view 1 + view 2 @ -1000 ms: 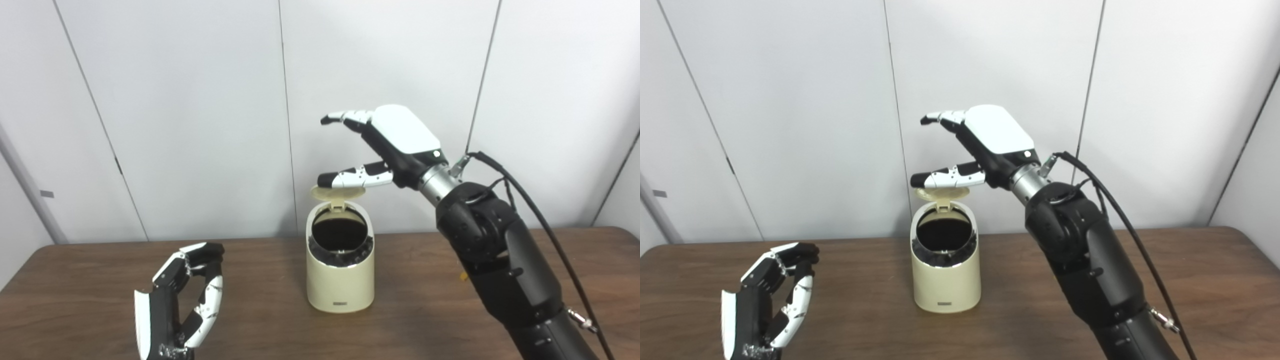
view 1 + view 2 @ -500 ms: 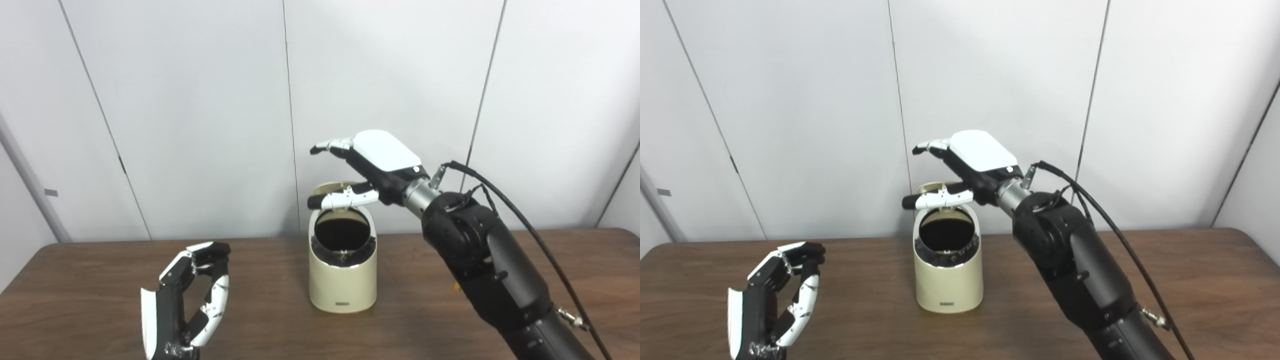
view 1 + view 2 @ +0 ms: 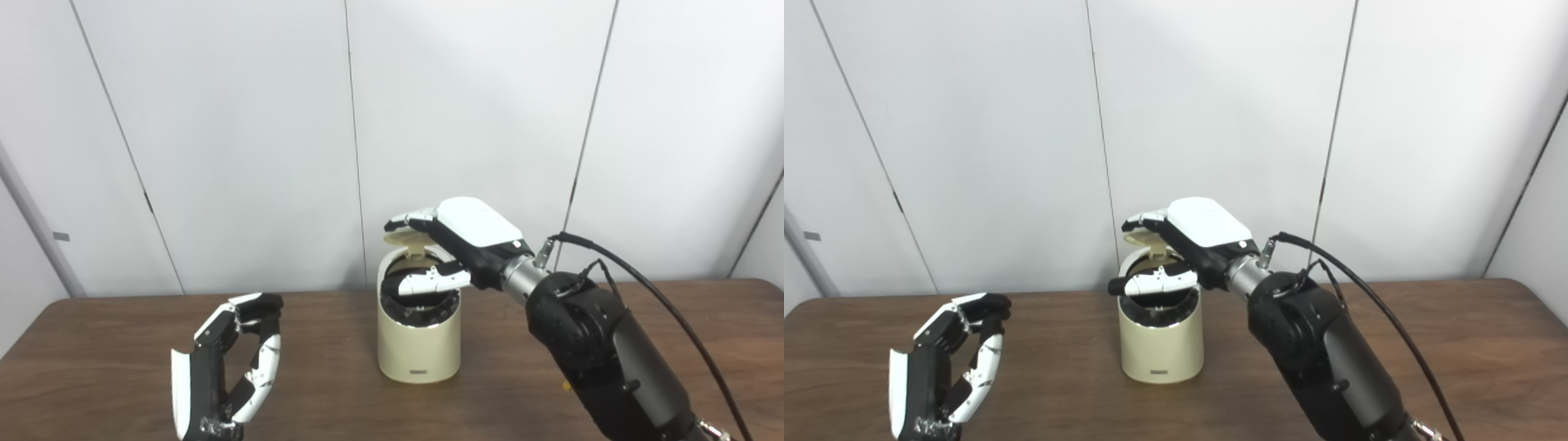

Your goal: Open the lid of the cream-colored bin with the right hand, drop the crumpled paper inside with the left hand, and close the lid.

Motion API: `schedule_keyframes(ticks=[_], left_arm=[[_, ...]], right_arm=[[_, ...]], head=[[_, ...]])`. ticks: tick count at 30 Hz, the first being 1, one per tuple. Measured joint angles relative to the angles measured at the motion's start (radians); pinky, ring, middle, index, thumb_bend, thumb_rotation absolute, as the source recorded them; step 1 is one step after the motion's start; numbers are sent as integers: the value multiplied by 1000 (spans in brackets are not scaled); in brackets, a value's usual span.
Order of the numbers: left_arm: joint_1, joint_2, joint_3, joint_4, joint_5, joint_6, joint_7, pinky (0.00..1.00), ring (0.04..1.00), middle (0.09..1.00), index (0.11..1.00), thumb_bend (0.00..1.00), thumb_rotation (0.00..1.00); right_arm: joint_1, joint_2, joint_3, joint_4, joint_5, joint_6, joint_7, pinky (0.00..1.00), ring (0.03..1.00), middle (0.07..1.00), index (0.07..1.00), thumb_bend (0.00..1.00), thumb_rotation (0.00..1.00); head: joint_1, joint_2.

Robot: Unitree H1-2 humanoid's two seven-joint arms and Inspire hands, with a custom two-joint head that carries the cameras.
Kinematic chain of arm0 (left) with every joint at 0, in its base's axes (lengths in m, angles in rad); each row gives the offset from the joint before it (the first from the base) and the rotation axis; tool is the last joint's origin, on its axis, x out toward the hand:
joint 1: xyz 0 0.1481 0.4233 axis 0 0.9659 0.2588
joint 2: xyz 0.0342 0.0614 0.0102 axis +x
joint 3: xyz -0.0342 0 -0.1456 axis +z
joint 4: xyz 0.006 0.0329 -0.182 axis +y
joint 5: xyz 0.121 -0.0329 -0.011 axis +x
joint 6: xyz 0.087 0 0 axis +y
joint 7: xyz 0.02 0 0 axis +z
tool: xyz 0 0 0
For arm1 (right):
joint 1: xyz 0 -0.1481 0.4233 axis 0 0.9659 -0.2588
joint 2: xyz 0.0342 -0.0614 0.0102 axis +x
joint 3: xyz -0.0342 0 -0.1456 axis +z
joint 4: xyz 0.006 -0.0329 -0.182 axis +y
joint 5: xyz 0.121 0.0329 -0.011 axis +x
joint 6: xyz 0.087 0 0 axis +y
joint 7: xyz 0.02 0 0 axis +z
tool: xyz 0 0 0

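1. Cream-colored bin (image 3: 419, 343) upright mid-table, lid (image 3: 405, 224) hinged up at the back, dark mouth exposed
2. Right hand (image 3: 456, 248) over the bin, fingers (image 3: 411, 218) on the raised lid's top edge, thumb (image 3: 422, 283) stretched across the opening; spread, gripping nothing
3. Left hand (image 3: 228, 361) low, well apart to the bin's left, palm sideways, fingers curled towards the thumb, nothing visible inside
4. Black cable (image 3: 661, 303) looping off the right arm
5. Dark wood table (image 3: 98, 343); pale panelled wall (image 3: 245, 122) behind

Two side-by-side head cameras look down at the same table (image 3: 92, 343).
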Motion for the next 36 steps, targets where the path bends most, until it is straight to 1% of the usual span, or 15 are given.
schedule_keyframes(ticks=[3, 6, 13, 21, 29, 36], left_arm=[[0, 3, 3, 0, 0, 0, 0, 493, 592, 620, 594, 208, 310], [0, 5, 6, 0, -4, 0, -1, 492, 591, 619, 592, 207, 312], [0, 7, 8, -8, -10, 9, -6, 494, 591, 623, 595, 205, 331], [1, 12, 10, -26, -26, 17, -10, 485, 588, 618, 586, 197, 276], [1, 17, 10, -37, -33, 35, -28, 493, 598, 624, 588, 208, 309], [3, 18, 14, -70, -36, 51, -38, 494, 598, 625, 588, 204, 286]], right_arm=[[17, 2, 0, 0, 8, 1, 1, 788, 865, 833, 795, 816, 907], [33, 3, 0, -1, 12, 2, 1, 763, 856, 828, 795, 829, 935], [58, 3, 1, -17, 14, 15, 13, 770, 849, 835, 799, 833, 987], [91, 3, 0, -22, 22, 14, 4, 740, 830, 813, 783, 817, 980], [128, 5, -13, -24, 33, 29, -13, 755, 840, 829, 799, 809, 982], [163, 7, -23, -49, 46, 44, -18, 765, 854, 838, 815, 817, 999]], head=[[-2, 2], [-5, 6], [-9, 18], [-17, 34], [-20, 49], [-18, 64]])
